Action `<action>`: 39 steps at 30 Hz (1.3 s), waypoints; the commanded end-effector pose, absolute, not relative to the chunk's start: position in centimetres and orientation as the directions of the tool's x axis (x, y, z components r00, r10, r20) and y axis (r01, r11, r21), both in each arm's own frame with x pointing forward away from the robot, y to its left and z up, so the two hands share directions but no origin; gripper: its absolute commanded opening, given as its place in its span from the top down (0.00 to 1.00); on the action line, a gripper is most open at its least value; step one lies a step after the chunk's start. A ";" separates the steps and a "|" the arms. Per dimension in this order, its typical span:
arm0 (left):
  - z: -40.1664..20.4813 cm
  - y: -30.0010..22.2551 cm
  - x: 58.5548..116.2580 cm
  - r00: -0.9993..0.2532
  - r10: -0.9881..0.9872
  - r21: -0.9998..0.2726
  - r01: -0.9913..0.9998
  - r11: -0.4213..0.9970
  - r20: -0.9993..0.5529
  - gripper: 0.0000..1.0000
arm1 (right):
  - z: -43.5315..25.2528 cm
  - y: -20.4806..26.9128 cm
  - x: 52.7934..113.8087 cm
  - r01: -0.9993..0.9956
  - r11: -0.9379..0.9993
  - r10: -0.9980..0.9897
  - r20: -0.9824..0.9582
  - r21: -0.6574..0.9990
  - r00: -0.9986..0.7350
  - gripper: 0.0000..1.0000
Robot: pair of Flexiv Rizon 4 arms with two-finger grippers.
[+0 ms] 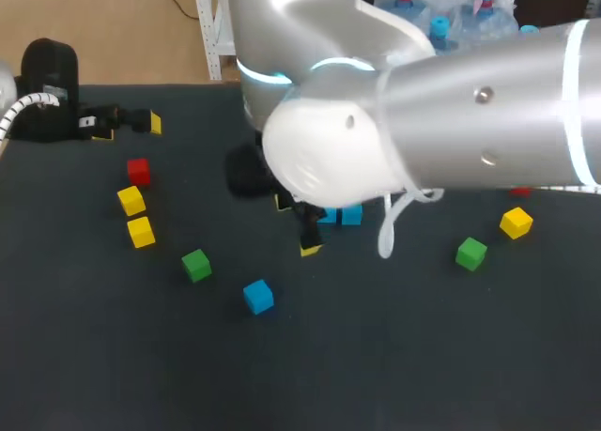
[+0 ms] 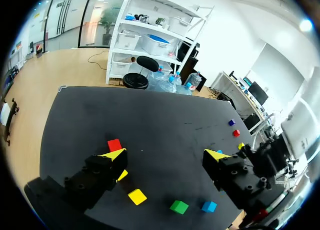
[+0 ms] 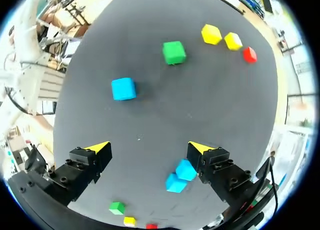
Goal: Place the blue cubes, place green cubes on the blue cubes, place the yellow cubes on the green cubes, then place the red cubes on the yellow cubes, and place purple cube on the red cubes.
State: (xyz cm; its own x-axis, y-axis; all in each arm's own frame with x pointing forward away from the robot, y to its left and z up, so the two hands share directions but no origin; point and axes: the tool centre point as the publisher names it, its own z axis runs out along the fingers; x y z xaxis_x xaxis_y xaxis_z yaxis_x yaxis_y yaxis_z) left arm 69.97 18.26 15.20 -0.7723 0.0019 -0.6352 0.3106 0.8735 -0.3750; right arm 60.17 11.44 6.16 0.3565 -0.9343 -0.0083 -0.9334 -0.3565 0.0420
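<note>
- Blue looked to be the colour in hand. In the head view a blue pair [image 1: 346,215] sat side by side near the middle of the table [image 1: 404,365], half hidden under the right arm. A lone blue cube [image 1: 258,296] lay nearer and to the left, well apart from them.
- The right gripper [image 1: 296,226] hung just left of the pair. The left gripper [image 1: 130,128] was parked at the far left, with a red cube [image 1: 139,171] a little nearer than it.
- In the left wrist view the left gripper [image 2: 165,155] had its fingers spread wide with nothing between them. It was well apart from the blue pieces.
- In the right wrist view the right gripper [image 3: 149,148] was likewise spread and empty. The blue pair [image 3: 180,176] lay just beside one finger, on its inner side. The lone blue cube [image 3: 123,88] was out ahead, with a green cube [image 3: 174,52] beyond it.
- I judged the lone blue cube the next thing to fetch. The right arm would do best to lift clear of the pair first, so a finger did not knock them.
- It should then come down square over the cube, close on two flat faces, and set it flush against the pair.
</note>
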 end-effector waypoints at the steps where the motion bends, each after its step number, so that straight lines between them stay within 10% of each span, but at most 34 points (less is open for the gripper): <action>1: 15.0 18.5 69.9 -0.768 0.001 -0.381 0.319 0.868 -0.640 0.00 | 7.1 10.3 57.6 -0.917 -0.379 -0.924 0.003 -0.125 0.381 0.00; 39: 15.0 18.5 69.9 -0.768 0.001 -0.381 0.319 0.868 -0.640 0.00 | 15.7 -3.8 56.2 -0.806 0.023 -0.996 0.055 -0.592 -0.068 0.00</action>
